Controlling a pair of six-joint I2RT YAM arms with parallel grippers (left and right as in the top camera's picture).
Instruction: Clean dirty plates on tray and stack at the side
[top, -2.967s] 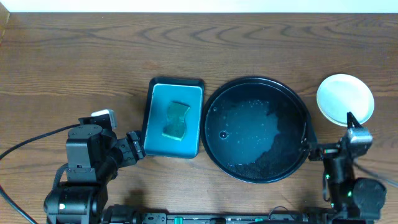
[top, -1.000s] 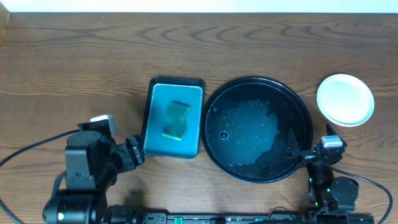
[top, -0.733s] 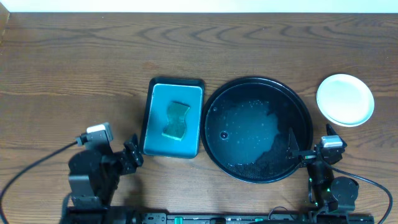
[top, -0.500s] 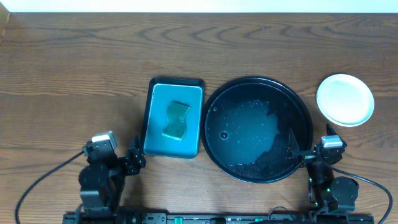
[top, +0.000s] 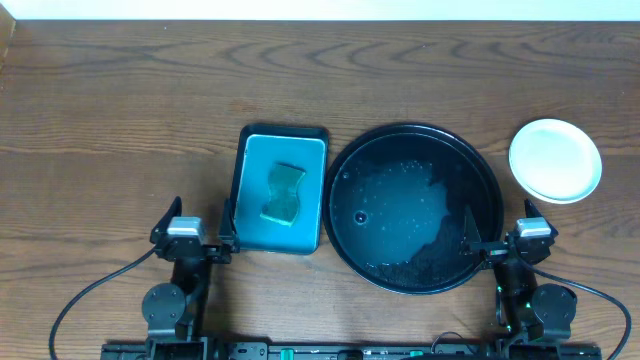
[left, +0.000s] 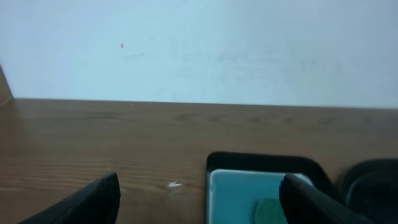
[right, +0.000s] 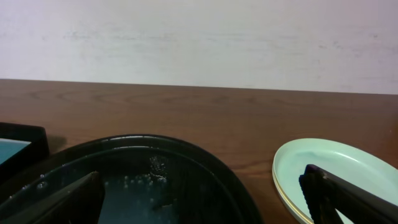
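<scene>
The round black tray (top: 400, 215) lies at centre right, wet with water drops and foam, and no plate is on it. The plates (top: 555, 160) are stacked on the table to its right. The top one is pale mint and shows no marks, and a yellow rim shows under it in the right wrist view (right: 283, 186). My left gripper (top: 196, 224) rests open and empty at the front edge, left of the teal tray. My right gripper (top: 498, 228) rests open and empty between the black tray (right: 155, 165) and the stack.
A rectangular teal tray (top: 280, 190) with a green sponge (top: 283, 193) sits left of the black tray; it shows between the left fingers (left: 242, 186). Bare wooden table extends to the left and back. A pale wall stands behind.
My left arm has folded down and back to the front edge. My right arm drew back from the plate stack earlier and has stayed still for the last second.
</scene>
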